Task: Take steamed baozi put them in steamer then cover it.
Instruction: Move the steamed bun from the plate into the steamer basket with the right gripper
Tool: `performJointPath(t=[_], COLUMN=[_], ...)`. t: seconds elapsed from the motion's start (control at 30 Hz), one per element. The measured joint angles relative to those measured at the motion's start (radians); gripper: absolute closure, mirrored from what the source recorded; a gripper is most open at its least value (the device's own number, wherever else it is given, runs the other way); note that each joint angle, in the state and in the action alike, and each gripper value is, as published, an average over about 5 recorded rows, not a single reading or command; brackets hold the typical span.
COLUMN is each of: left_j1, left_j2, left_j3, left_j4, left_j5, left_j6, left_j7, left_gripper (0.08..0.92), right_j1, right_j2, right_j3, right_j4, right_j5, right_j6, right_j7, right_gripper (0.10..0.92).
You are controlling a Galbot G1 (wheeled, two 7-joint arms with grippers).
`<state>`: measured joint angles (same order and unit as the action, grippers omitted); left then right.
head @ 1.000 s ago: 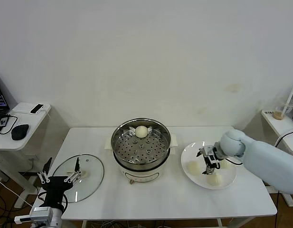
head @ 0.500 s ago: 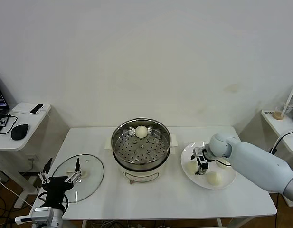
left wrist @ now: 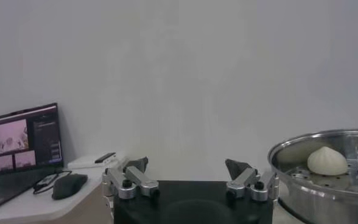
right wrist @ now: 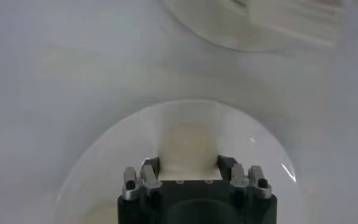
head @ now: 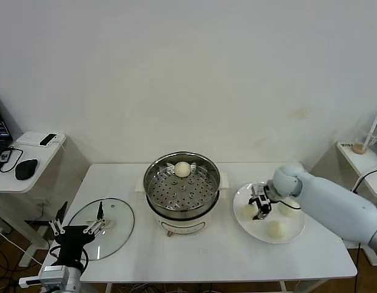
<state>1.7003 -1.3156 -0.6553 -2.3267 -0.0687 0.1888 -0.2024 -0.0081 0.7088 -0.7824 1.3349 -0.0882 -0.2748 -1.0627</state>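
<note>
- The white rectangular surface point(head: 176, 256) carries everything.
- The round shiny steel steamer point(head: 181, 190) stands mid-surface, one pale cream bun point(head: 183, 169) on its far side.
- The clear glass lid point(head: 118, 223) lies left.
- The flat white plate point(head: 256, 229) lies right, with three buns.
- The right pincer point(head: 259, 207) grips the leftmost bun point(right wrist: 188, 141).
- The left pincer point(head: 75, 231) hangs open near the lid's left edge.

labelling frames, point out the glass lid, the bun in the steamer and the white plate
glass lid point(head: 118, 218) head view, bare glass right of the handle
bun in the steamer point(head: 183, 169) head view, its top
white plate point(head: 256, 232) head view, front rim
</note>
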Motion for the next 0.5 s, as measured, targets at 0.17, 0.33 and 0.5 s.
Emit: performJointPath(t=[0.17, 0.33, 0.5], left_j1=[-0.003, -0.007, -0.011], left_j2=[0.003, 0.008, 0.016], left_j3=[0.008, 0.013, 0.012], left_j4=[-0.003, -0.004, -0.005], left_j5=[-0.001, -0.002, -0.008], left_j6=[0.0, 0.0, 0.002], left_j7=[0.0, 0.003, 0.002], left_gripper=[0.177, 0.177, 0.177], right_j1=[0.095, 0.216, 0.345], right_j2=[-0.054, -0.076, -0.049], right_j3=[-0.024, -0.059, -0.115], right_j4=[0.039, 0.071, 0.104], right_j5=[0.043, 0.104, 0.177], right_j6=[-0.007, -0.018, -0.041], right_j7=[-0.019, -0.022, -0.009], right_gripper=[0.415, 0.414, 0.411])
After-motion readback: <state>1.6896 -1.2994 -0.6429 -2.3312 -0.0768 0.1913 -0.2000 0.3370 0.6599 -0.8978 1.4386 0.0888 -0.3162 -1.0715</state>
